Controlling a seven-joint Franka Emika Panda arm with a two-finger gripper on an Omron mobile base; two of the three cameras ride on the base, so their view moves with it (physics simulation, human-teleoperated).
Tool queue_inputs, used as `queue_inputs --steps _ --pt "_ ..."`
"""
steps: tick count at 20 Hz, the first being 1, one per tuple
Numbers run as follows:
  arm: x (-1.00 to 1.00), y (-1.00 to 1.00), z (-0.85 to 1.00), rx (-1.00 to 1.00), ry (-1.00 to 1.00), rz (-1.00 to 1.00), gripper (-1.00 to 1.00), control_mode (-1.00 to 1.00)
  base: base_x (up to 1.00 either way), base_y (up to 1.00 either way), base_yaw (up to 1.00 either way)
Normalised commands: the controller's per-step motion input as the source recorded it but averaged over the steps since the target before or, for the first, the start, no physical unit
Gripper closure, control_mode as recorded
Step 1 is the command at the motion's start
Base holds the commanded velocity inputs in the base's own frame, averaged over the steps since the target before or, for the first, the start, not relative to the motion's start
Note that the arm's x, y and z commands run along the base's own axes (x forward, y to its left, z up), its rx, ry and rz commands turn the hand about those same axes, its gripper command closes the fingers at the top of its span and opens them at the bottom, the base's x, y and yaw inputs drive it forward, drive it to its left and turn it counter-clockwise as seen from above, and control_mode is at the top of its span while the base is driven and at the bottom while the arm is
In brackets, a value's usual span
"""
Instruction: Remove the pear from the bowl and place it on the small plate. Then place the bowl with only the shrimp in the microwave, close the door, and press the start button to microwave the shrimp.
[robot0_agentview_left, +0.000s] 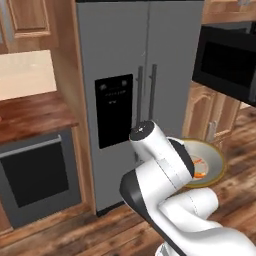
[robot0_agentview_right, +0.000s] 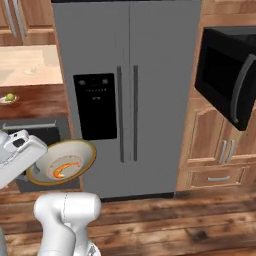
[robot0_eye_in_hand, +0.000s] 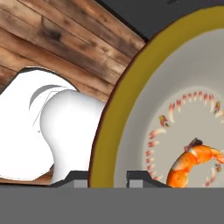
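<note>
We carry the bowl (robot0_eye_in_hand: 131, 109) in mid-air before the fridge (robot0_agentview_right: 130, 90), the pincer (robot0_eye_in_hand: 103, 177) clamped on its rigid, probably slick rim (shrimp (robot0_eye_in_hand: 192, 164) loose inside), so keep it level.

Glossy white arm (robot0_agentview_left: 165, 170), rounded links, dark joint bands (black), grey end cap.

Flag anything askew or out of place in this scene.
The bowl is held roughly level in the gripper, which is clamped on its rim in mid-air before the fridge. The shrimp lies low inside and could slide out. The microwave door stands open.
</note>
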Motion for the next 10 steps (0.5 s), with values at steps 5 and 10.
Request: queue_inputs --steps 5,10 --pt "0.0 0.0 0.0 0.0 0.0 0.0 1.0 1.0 0.19 -1.0 -0.21" --pt "0.0 0.0 0.0 0.0 0.0 0.0 1.0 1.0 0.26 -1.0 -0.2"
